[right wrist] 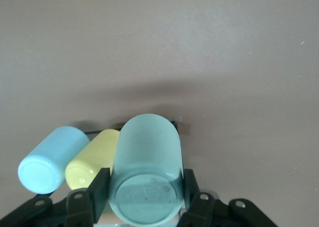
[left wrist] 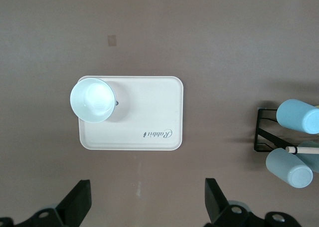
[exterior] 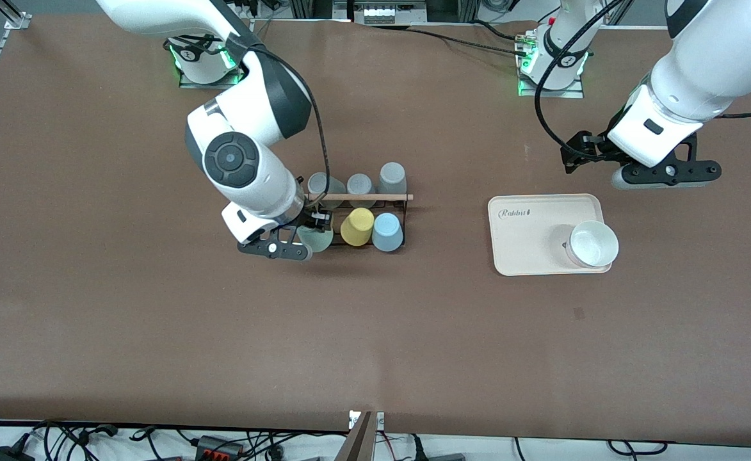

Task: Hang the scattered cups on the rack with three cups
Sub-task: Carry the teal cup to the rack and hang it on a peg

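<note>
Tray point(exterior: 529, 250): beige, lowest in the front view of all that lies on the table, toward the left arm's end; a white cup point(exterior: 593, 244) sits at that end, in the corner nearer the front camera.
Rack point(exterior: 398, 203): black wire frame with a light wooden rod point(exterior: 375, 197) across its top, near the table's middle, toward the right arm's end from the tray.
Row nearer the front camera: mint-green cup point(exterior: 316, 239), yellow cup point(exterior: 356, 226), light blue cup point(exterior: 387, 232), all upside down on the rack, side by side.
Row farther from the camera: three grey cups point(exterior: 392, 178) on the pegs.
Right gripper point(exterior: 311, 234): at the rack's end; the wrist view shows its fingers point(right wrist: 101, 187) clamped on either side of the mint-green cup point(right wrist: 147, 177), base up.
Left gripper point(exterior: 573, 157): waits above bare table, well clear of the rack, fingers point(left wrist: 79, 203) spread wide with nothing between them.
</note>
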You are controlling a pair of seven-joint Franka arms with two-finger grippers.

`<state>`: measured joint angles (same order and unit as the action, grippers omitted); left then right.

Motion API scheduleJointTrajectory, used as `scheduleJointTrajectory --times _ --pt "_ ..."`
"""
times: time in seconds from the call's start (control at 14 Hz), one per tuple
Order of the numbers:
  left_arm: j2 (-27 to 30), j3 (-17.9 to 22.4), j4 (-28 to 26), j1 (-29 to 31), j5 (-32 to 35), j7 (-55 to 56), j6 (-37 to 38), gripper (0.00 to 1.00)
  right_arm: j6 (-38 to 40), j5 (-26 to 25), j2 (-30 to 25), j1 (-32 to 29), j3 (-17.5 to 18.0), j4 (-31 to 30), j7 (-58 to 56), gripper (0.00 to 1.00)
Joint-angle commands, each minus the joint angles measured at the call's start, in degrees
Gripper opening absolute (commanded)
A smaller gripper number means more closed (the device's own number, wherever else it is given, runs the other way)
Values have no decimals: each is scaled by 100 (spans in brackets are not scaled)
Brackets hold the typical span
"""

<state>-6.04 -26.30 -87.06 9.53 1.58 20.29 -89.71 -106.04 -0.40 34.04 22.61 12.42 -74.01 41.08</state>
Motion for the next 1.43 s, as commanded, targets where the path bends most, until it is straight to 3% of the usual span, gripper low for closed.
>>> scheduleJointTrajectory --times 0.0,0.21,0.36,0.93,1.0,1.07,1.14,1.36 --pt "-82 11 206 66 -105 -165 347 100 189 -22 103 103 -38 212 163 34" --pt "-73 20 172 216 -166 -532 445 100 162 -92 269 200 -47 151 295 34" --pt "-73 2 145 618 -657 -824 454 100 127 -206 348 226 -38 80 304 34" --pt "24 -33 136 611 -589 -737 630 100 -136 -259 665 349 -47 -69 304 38" --pt "24 -33 136 611 -589 -737 630 100 -137 -259 674 349 -47 -69 304 45" --pt "24 -33 136 611 -589 -737 630 100 -119 -268 674 349 -47 -78 269 65" --pt "24 -33 136 611 -589 -745 630 100 -110 -268 657 314 -56 -61 252 100" --pt "24 -24 136 620 -589 -754 639 100 -5 -452 412 8 -56 80 -335 100"
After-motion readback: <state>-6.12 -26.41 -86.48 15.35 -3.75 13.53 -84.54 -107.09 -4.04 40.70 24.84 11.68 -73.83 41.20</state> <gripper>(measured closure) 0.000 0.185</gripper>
